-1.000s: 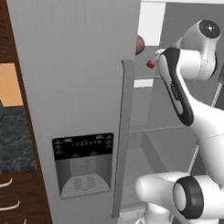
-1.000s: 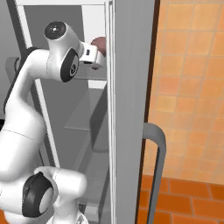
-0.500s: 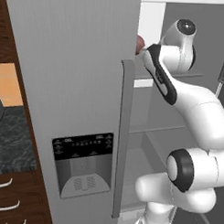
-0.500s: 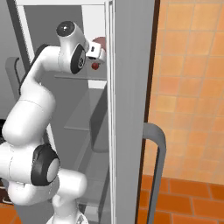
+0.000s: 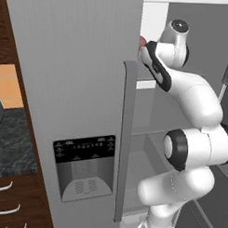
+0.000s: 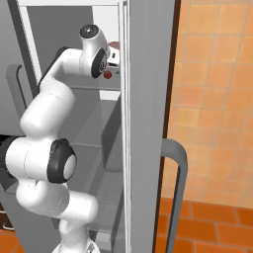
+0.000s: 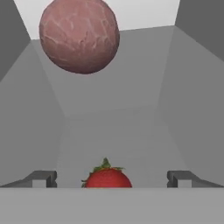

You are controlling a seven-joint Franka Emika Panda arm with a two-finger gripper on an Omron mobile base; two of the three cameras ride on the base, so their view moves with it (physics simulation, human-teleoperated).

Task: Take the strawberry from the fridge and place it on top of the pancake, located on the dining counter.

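claw [image 7: 111,179] wide open, holding nothing | strawberry [image 7: 107,177] between fingertips | reddish round fruit [image 7: 79,35] beyond

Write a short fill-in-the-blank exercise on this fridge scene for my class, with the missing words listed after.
1. In the hand view, the strawberry lies between the two ____ of the gripper.
2. The gripper's jaws are ____.
3. The larger reddish-brown round fruit lies ____ the strawberry, farther from the hand.
4. Both rest on a shelf inside the ____.

Missing words: fingertips; open; beyond; fridge
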